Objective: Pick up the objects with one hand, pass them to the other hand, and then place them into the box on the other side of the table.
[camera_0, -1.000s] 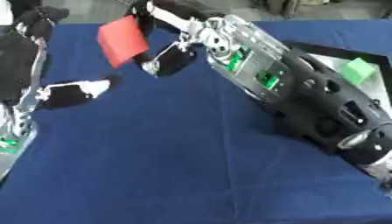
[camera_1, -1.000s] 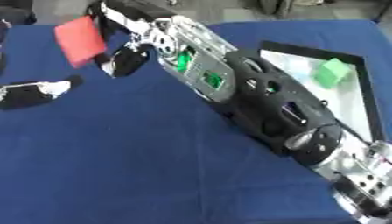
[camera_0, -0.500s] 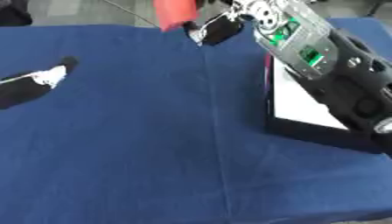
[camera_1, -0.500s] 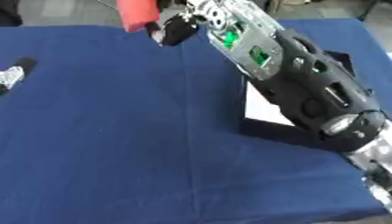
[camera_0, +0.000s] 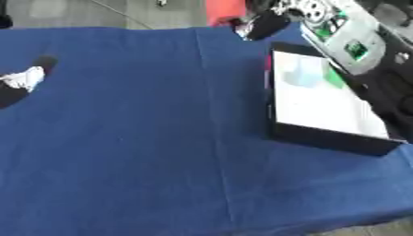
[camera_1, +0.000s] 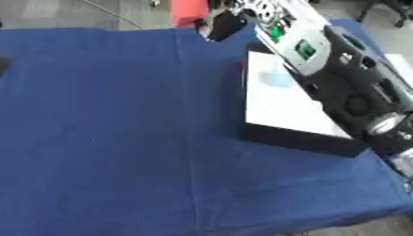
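Observation:
A red block [camera_0: 224, 11] is at the far edge of the table, held up by my right hand [camera_0: 264, 24], whose dark fingers are curled on it. The right arm [camera_1: 322, 55] reaches in over the black box [camera_0: 331, 138] on the right. The box has a white inside, where a green piece [camera_0: 333, 79] and a pale blue piece [camera_0: 305, 76] lie near its far end. The red block hangs just left of the box's far corner. My left hand [camera_0: 19, 82] shows at the left edge, high over the blue cloth, its fingers relaxed and holding nothing.
A blue cloth [camera_0: 145, 138] covers the whole table, with a crease down its middle. The table's front edge shows at the lower right, and grey floor lies beyond the far edge.
The right hand has carried the red block away from the left hand, rightward to the box's far corner. The left hand has hardly moved. The camera has also shifted.

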Controlling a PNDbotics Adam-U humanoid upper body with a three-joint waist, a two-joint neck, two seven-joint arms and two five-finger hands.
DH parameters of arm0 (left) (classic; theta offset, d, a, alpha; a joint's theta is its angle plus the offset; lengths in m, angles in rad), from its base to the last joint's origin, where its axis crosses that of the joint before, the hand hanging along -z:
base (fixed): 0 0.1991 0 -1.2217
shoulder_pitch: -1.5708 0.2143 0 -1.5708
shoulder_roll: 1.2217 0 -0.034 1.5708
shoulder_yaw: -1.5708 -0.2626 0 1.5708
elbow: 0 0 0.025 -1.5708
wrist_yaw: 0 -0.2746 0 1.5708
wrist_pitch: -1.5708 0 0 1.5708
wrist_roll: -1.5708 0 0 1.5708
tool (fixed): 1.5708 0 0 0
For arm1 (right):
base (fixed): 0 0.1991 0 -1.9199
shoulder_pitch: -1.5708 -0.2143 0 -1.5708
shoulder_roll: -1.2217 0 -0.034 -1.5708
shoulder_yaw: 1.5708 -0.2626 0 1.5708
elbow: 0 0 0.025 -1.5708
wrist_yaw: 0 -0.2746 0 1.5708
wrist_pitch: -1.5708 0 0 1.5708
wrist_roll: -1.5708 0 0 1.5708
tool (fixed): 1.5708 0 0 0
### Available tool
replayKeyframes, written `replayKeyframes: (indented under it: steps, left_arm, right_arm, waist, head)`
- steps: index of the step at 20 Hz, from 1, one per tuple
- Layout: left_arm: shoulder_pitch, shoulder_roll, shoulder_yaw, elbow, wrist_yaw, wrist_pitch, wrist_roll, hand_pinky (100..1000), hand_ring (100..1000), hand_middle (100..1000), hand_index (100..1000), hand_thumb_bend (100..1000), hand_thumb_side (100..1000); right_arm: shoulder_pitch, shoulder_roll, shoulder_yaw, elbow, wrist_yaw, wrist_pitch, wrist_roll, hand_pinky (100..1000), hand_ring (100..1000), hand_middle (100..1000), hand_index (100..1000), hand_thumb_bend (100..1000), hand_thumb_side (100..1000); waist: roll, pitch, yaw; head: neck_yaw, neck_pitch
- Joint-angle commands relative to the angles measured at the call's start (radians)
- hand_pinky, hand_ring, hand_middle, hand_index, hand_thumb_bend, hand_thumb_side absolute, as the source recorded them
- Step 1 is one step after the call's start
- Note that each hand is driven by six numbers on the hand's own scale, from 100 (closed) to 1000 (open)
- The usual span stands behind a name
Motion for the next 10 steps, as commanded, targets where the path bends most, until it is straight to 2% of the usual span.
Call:
replayKeyframes:
  steps: [1,5,10]
  left_arm:
    - [-0.004,0.044,0.03,-0.02,0.009,0.005,0.018,813,800,770,850,693,568]
    - [0.001,0.048,0.04,-0.022,0.015,0.012,0.031,812,801,770,849,691,568]
    - [0.002,0.048,0.046,-0.023,0.021,0.015,0.037,812,801,770,849,691,568]
  right_arm:
    - [0.015,-0.068,-0.058,0.031,0.022,-0.012,0.02,802,727,535,646,124,100]
    - [0.07,-0.102,-0.105,0.057,0.045,-0.025,0.051,813,729,534,642,142,100]
    - [0.118,-0.127,-0.14,0.089,0.074,-0.033,0.129,827,736,534,641,171,100]
  waist:
    - [0.002,-0.026,-0.002]
    - [0.002,-0.026,-0.004]
    - [0.002,-0.026,-0.005]
  head:
    - [-0.014,-0.011]
    - [-0.021,-0.013]
    - [-0.02,-0.016]
